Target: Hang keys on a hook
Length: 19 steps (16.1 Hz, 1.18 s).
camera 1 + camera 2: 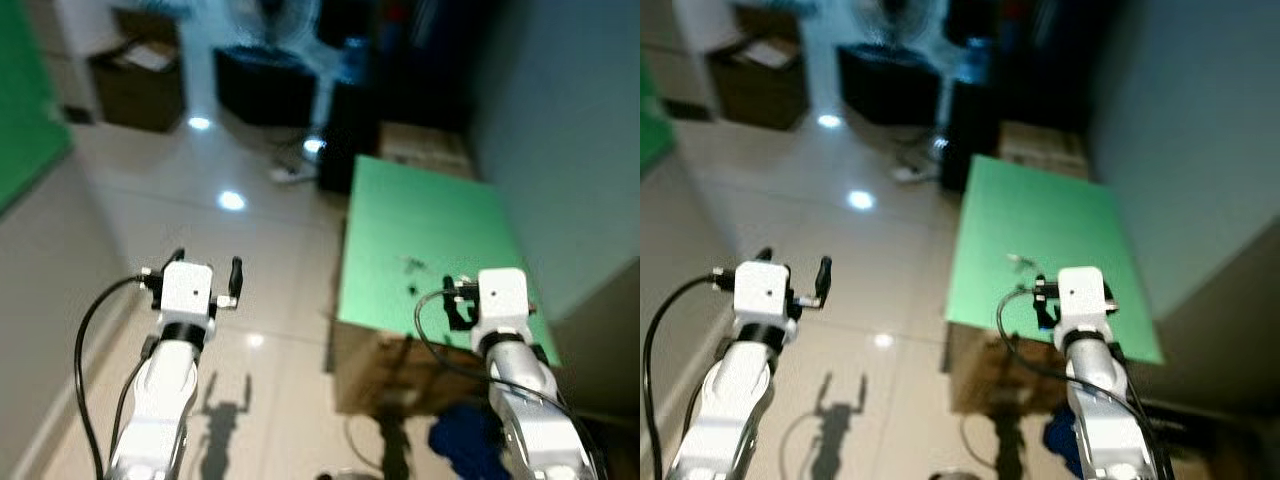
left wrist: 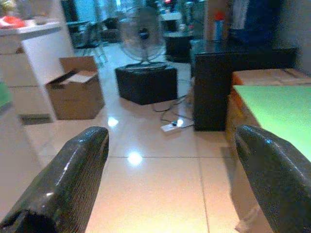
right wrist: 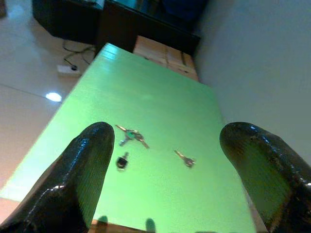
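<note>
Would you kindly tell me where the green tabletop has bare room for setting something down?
The green tabletop is bare across its far half, toward the cardboard box, and along its left edge. The crowded part is near the right hand: key bunch, black fob, single key.

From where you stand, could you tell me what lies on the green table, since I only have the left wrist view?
Observer: A bunch of keys lies near the middle of the green table.
Operator: Thank you. Is anything else beside it?
Observer: Yes, a single key lies apart from the bunch, and a small dark fob-like piece lies near the bunch.
Operator: Where is the right tool, please?
Observer: The right tool is open, above the table's near edge, pointing at the keys and holding nothing.
Operator: And can you see a hook?
Observer: I cannot make one out; the wall beside the table looks bare.
</note>
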{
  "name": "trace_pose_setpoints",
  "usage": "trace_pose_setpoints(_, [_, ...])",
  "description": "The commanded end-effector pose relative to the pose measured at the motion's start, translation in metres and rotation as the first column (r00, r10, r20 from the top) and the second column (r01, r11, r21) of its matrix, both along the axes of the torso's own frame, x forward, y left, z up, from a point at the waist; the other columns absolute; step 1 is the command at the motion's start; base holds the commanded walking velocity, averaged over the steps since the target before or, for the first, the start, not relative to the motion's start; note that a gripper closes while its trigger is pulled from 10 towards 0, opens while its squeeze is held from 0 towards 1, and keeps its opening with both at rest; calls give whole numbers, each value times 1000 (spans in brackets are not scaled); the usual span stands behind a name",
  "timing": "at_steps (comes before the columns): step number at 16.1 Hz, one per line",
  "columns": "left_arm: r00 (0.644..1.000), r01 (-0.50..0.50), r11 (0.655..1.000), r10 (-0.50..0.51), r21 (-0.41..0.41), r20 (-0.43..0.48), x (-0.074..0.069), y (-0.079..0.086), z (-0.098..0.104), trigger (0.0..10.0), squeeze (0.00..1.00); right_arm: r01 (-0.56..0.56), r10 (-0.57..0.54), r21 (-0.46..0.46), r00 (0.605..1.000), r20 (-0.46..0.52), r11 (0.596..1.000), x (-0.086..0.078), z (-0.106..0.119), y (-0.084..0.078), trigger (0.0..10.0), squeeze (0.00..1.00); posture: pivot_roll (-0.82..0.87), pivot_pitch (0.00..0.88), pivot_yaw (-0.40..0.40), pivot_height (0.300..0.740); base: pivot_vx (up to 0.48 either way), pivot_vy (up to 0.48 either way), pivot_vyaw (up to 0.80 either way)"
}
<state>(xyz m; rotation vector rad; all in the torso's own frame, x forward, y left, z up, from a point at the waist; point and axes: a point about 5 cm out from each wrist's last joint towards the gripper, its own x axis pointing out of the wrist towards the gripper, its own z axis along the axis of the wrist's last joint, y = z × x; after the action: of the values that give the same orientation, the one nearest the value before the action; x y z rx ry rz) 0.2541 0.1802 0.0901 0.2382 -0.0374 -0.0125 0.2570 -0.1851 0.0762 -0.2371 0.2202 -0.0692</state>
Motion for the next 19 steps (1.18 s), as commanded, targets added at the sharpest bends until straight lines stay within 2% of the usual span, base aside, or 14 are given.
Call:
trace_pose_setpoints(1, [999,39,999,-40,18,37,-1,-8,8,10000,0,-1,1,6,1000,5,1000,2,0,-2,10000,0,4,1,-161,740,0,0,-800])
trace_pose_setpoints(3, [994,73,997,-75,29,79,0,-13,17,10000,0,32,-32,32,999,14,999,1,-2,-4,10000,0,9,15,-138,740,0,0,-800])
trace_pose_setpoints(6, [987,137,990,-140,40,81,10,-17,24,10000,0,89,-91,45,996,26,995,-7,-4,-7,10000,0,-24,15,-63,740,265,0,-800])
trace_pose_setpoints(8, [984,157,987,-160,41,73,14,-20,25,10000,0,123,-125,49,992,33,991,-10,-4,-11,10000,0,-37,12,-40,740,285,0,-713])
trace_pose_setpoints(10, [979,187,981,-189,44,69,20,-24,26,10000,0,165,-167,61,985,37,984,-12,-4,-16,10000,0,-63,8,-5,740,287,0,0])
trace_pose_setpoints(12, [976,205,978,-208,42,67,25,-26,27,10000,0,154,-157,56,986,55,987,-11,-1,-16,10000,0,-83,4,19,740,285,0,0])
trace_pose_setpoints(14, [972,224,974,-226,42,66,29,-29,27,10000,0,96,-101,64,992,77,993,-10,3,-12,10000,0,-92,1,24,740,283,0,0])
trace_pose_setpoints(19, [970,236,971,-237,34,61,29,-30,24,10000,0,71,-74,37,995,66,997,-11,2,-11,10000,0,-96,0,21,740,285,0,0])
